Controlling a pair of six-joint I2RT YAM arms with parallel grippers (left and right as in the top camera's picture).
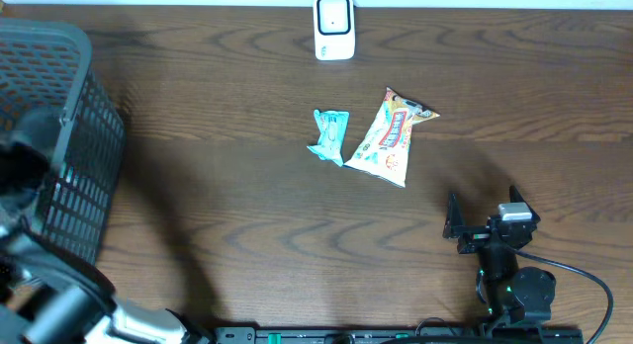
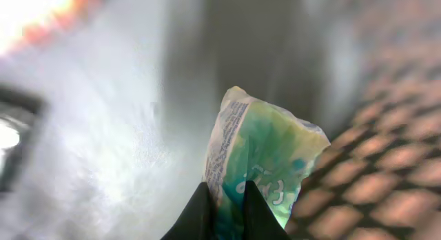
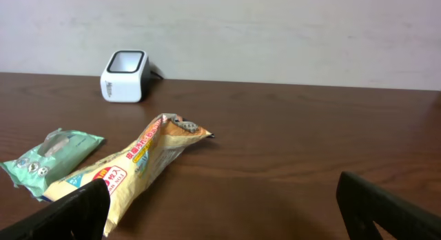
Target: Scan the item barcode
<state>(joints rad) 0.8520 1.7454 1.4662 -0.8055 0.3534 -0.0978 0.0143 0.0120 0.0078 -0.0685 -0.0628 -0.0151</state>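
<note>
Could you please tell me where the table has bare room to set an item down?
Bare wood lies between the basket and the teal packet, and right of the orange bag. The middle, below the scanner, holds only the two packets.

**Wooden table with a mesh basket and two snack packets**

A dark brown wood-grain table (image 1: 227,215) fills the overhead view. At the left edge of the frame stands a dark grey mesh basket (image 1: 74,127), its rim reaching the upper left corner. Just right of centre, two packets lie flat side by side. The larger is a long yellow-and-orange snack bag (image 1: 389,136) with red print, slanting from upper right to lower left. Just left of it is a small, crumpled teal wrapper (image 1: 329,134). In the right wrist view, a plain pale wall (image 3: 275,33) rises behind the table's far edge.
</note>
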